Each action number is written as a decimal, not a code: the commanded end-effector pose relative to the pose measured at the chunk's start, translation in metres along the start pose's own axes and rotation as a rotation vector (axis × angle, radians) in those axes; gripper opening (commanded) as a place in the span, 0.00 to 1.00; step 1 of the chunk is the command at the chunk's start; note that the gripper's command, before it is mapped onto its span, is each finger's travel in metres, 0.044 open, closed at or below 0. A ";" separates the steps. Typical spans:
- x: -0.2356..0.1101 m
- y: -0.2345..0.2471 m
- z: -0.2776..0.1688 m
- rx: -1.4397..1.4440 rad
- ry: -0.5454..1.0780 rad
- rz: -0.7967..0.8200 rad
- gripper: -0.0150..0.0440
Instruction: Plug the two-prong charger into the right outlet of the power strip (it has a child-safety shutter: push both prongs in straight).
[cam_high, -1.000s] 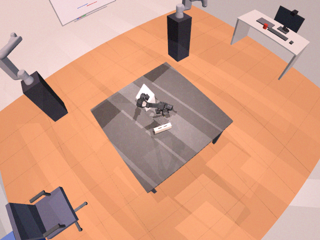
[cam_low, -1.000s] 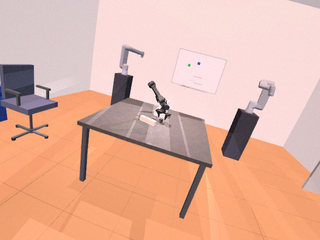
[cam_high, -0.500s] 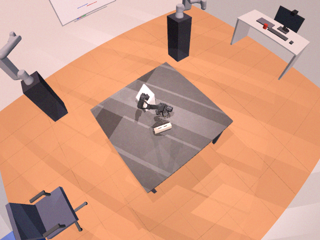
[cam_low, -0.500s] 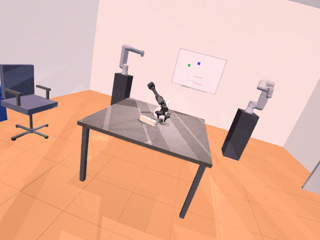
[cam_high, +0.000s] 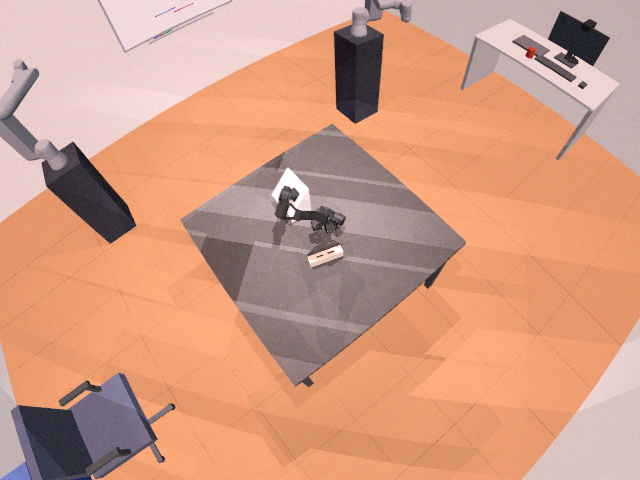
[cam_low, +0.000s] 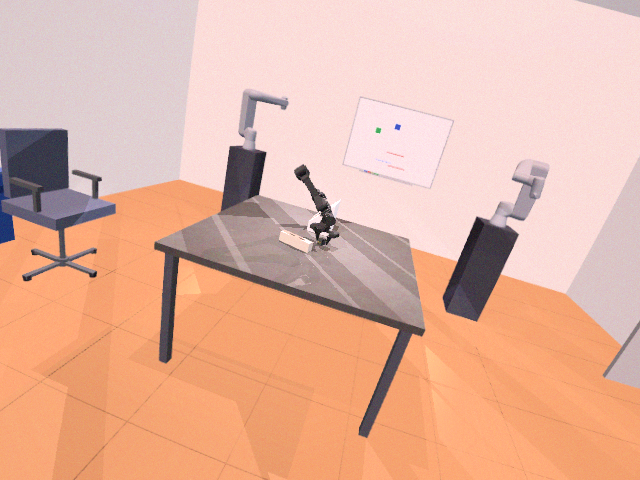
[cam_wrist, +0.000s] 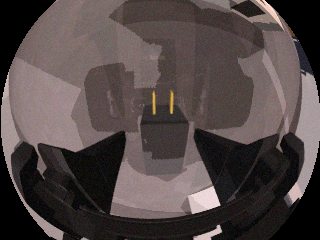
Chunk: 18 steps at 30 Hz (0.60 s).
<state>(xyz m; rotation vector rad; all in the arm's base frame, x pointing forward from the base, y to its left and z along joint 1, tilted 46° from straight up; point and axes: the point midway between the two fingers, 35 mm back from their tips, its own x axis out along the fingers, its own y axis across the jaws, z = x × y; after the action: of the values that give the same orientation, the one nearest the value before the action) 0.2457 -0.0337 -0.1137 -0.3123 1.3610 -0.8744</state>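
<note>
Closest in, from the wrist view: gripper (cam_wrist: 160, 135) pointed down at the table, jaws partly open, one dark finger (cam_wrist: 100, 160) on each side. Holding nothing as yet, by the look of it. A sliver of grey table shows between each finger and the charger (cam_wrist: 163, 140). Lying flat on the table and centred in that gap, dark and boxy. Two brass prongs (cam_wrist: 162, 102) pointing along the table toward the top of the wrist view, so long axis across the claw's own reach and flanks square to the pads. Probably little left but to finish closing.

Next out, from the top view: power strip (cam_high: 325, 254), cream, lying just beside the wrist on the side away from the arm's white base plate (cam_high: 298, 180). Near the charger but apart from it. Two outlets just visible along its top face (which one counts as the right, hard to say from here). Not seen in the wrist view, so likely a lift and a turn of the prongs needed before any straight push.

Nothing else seen standing between claw and strip on the table (cam_high: 403, 227).

Farther off, well apart: two dark pedestals (cam_low: 241, 175) carrying idle grey arms, a whiteboard (cam_low: 397, 142), an office chair (cam_low: 49, 204), a desk (cam_high: 542, 77) with a monitor.
</note>
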 end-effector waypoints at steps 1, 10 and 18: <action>0.000 0.000 0.001 0.002 -0.001 0.001 0.64; 0.000 0.000 0.001 0.002 -0.001 0.001 0.41; -0.019 0.002 -0.001 -0.001 0.001 0.002 0.25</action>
<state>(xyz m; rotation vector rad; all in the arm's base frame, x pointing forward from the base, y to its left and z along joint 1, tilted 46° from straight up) 0.2442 -0.0277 -0.1082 -0.3193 1.3676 -0.8756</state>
